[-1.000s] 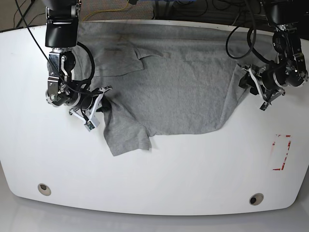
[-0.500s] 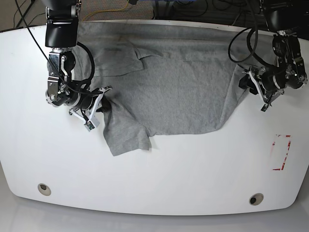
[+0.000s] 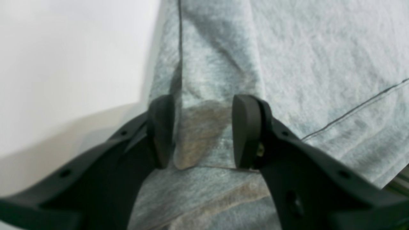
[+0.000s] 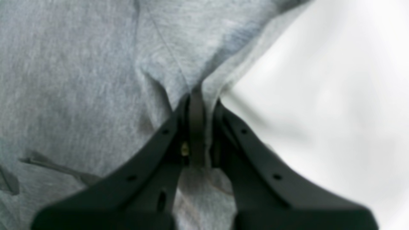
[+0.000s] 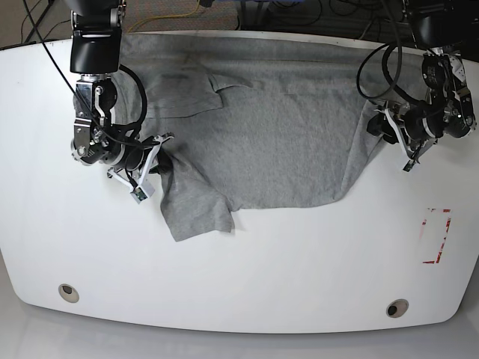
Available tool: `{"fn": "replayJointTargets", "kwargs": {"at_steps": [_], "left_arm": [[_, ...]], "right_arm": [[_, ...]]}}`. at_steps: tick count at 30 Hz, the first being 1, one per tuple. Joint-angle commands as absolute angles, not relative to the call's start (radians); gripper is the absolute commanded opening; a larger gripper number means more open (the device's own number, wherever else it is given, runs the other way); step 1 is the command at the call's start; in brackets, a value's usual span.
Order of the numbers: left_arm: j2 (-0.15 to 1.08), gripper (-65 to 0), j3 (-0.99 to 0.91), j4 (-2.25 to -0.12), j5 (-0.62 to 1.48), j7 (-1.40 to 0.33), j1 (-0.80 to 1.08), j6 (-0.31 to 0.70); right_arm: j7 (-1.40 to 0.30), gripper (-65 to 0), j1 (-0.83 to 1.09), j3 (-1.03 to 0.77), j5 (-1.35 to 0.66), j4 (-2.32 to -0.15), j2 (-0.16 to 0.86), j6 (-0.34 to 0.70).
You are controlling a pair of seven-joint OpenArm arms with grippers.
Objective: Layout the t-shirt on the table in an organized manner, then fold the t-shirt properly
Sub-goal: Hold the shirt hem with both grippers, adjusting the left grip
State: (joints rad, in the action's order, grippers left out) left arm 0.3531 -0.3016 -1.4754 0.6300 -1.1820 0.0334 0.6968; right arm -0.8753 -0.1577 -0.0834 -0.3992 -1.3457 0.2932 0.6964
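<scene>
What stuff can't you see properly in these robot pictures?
- Printed lettering on the light heather-grey cotton t-shirt: no print shows in any view.
- Far edge of the t-shirt: in the base view it seems to hang over the back rim of the large white smooth table.
- Right gripper: right wrist view is blurred; the pinched fabric hides the pads.
- Left gripper: fabric lies between the parted jaws; contact unclear.

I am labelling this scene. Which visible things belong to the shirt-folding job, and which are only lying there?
Belong: t-shirt; table; left gripper, open around the shirt edge; right gripper, shut on cloth.
Only there: red rectangle mark; two grommet holes; cables.
</scene>
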Motion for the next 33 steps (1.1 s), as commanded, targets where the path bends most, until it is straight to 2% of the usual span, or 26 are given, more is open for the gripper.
{"fn": "replayJointTargets", "kwargs": {"at_steps": [1,16,33], "left_arm": [[0.371,-37.8,-0.306,-1.488,0.647,-1.17,0.021,0.698],[0.371,-37.9,-0.228,-1.491,0.651,-1.171,0.022,0.698],[0.378,-38.2,-0.2,-1.495,0.769,-1.171,0.022,0.698]], "right_arm": [[-0.858,-64.8,-0.177,-0.09,-0.417,-1.362,0.303,0.698],[-0.858,-64.8,-0.177,-0.09,-0.417,-1.362,0.303,0.698],[-0.858,-64.8,-0.177,-0.09,-0.417,-1.362,0.303,0.698]]}}
